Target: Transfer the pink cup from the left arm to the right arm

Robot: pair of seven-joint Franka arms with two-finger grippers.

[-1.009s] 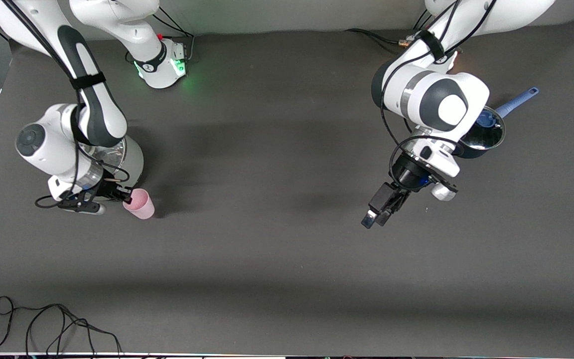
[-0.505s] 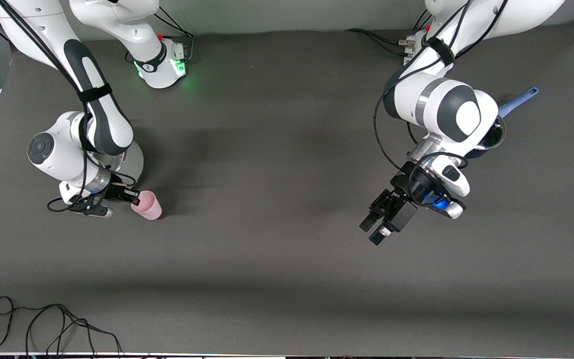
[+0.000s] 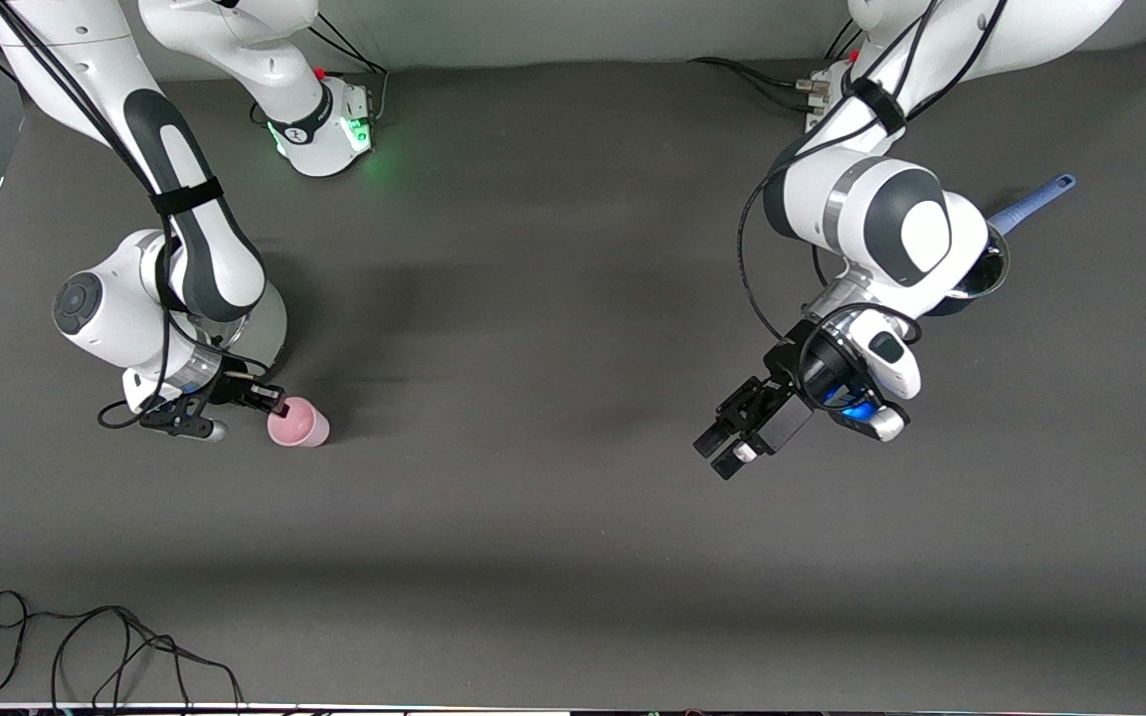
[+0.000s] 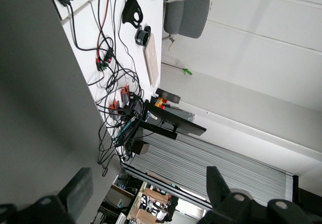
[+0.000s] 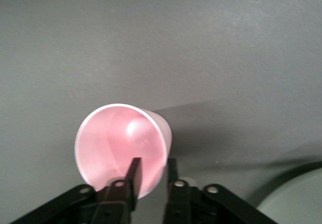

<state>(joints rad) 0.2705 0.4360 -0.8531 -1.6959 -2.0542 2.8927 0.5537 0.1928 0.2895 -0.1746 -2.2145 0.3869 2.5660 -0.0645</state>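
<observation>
Between my right gripper (image 3: 270, 401), opening astride the pink cup's (image 3: 298, 423) rim, and my left gripper (image 3: 717, 454), fingers spread, the dark table (image 3: 533, 348) lies bare through the middle of the frame, a wide lane for either hand. A pale pot (image 3: 273, 316) stands just beside my right wrist, upward in the frame from the cup. A dark pot (image 3: 989, 270) with a blue handle (image 3: 1031, 204) sits under my left arm's elbow. A loose black cable (image 3: 125, 636) sprawls in the lower corner at the right arm's end.
</observation>
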